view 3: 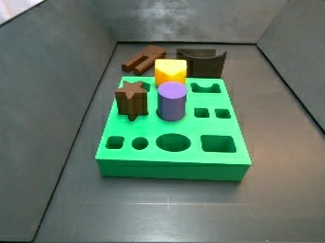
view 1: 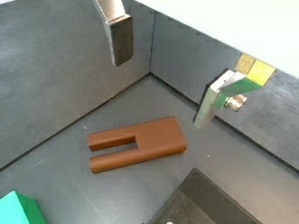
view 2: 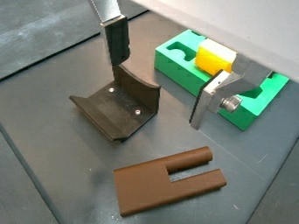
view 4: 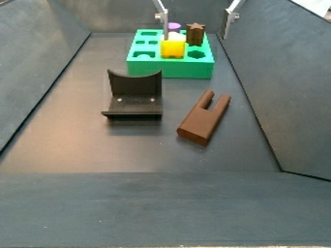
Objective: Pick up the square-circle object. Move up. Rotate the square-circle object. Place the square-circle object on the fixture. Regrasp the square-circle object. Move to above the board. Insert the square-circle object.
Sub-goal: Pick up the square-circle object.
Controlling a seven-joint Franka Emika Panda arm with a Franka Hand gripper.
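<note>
Nearest the lens, the gripper (view 2: 159,90) is held high over the floor with its fingers spread wide and nothing between them, so that a descent can be made.

The board (view 4: 165,70) is set at the far end, well apart from the loose pieces. The fixture (view 4: 132,94) is stood scoop upward, judged ready to receive a piece. The square-circle object (view 4: 204,116), seen as a flat brown slotted piece, is laid on the floor beside the fixture, not touching it. No obstruction over it is seen.

Board holes are occupied by a yellow block (view 3: 170,71), a purple cylinder (view 3: 173,101) and a star peg (view 3: 131,99).
</note>
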